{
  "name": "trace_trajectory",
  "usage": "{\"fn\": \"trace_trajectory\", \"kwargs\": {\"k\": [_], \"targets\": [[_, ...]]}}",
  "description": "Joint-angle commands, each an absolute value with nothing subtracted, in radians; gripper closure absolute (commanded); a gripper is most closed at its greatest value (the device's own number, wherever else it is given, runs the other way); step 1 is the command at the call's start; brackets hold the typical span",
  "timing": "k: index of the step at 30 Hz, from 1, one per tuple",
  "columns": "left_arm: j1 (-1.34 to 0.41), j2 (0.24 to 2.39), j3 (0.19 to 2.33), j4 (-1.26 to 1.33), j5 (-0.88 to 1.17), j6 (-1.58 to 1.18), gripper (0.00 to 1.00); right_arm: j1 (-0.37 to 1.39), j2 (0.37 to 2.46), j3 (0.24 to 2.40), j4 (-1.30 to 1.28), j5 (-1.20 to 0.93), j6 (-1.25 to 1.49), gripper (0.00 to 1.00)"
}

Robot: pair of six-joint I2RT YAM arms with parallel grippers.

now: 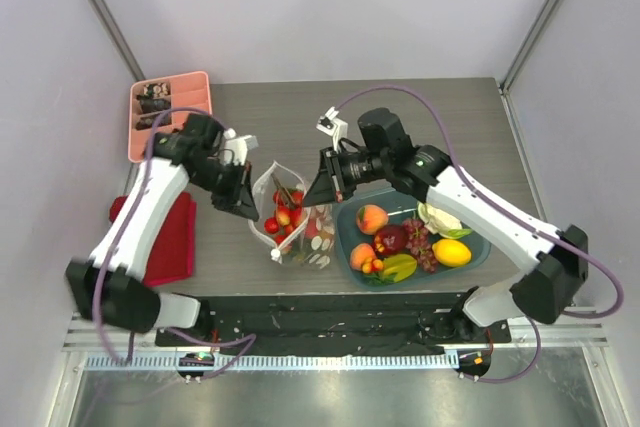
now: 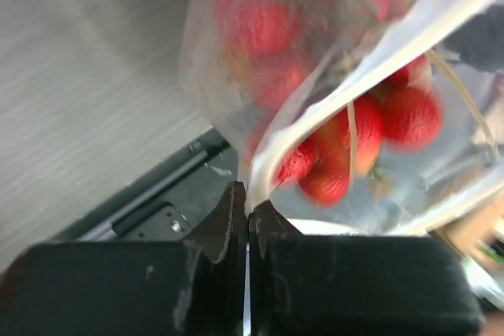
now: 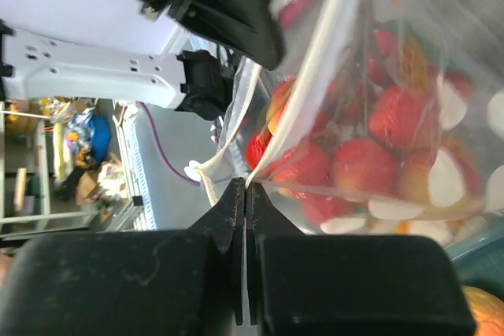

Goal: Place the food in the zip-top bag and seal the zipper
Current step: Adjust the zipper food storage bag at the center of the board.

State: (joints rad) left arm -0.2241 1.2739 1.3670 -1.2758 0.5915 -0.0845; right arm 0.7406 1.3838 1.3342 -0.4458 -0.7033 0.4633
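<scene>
The clear dotted zip-top bag point(image 1: 290, 219) hangs between my two grippers with its mouth spread open and red berries point(image 1: 283, 217) inside. My left gripper point(image 1: 243, 205) is shut on the whitish zipper strip point(image 2: 293, 138) at the bag's left mouth edge. My right gripper point(image 1: 318, 190) is shut on the zipper strip point(image 3: 311, 88) at the right mouth edge. Berries show through the plastic in the left wrist view point(image 2: 370, 123) and the right wrist view point(image 3: 364, 167). More food lies on the teal plate point(image 1: 477, 254): peach point(image 1: 371, 218), apple point(image 1: 391, 239), grapes point(image 1: 422, 240), lemon point(image 1: 452, 252), cauliflower point(image 1: 441, 218).
A pink compartment tray point(image 1: 170, 110) with dark bits stands at the back left. A red cloth point(image 1: 168, 238) lies at the left under my left arm. The table's front edge and a metal rail run just below the bag and plate.
</scene>
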Motion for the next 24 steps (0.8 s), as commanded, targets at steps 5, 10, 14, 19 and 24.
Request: {"fn": "trace_trajectory", "kwargs": {"k": [5,10,14,19,24], "targets": [[-0.227,1.347,1.623,-1.37,0.798,-0.096,1.0,0.724,1.364,1.441,-0.453,-0.825,0.492,0.99],[-0.253,1.327,1.553,-1.38,0.674,-0.115,1.0,0.718,1.388,1.361,-0.446,-0.798,0.474,0.99],[-0.253,1.33,1.49,-1.365,0.638,-0.115,0.96,0.677,1.426,1.342,-0.434,-0.817,0.48,0.99],[-0.253,1.351,1.572,-1.412,0.793,-0.095,0.97,0.634,1.43,1.365,-0.396,-0.884,0.565,0.99],[-0.255,1.362,1.477,-1.359,0.767,-0.127,1.0,0.618,1.443,1.321,-0.491,-0.818,0.39,0.99]]}}
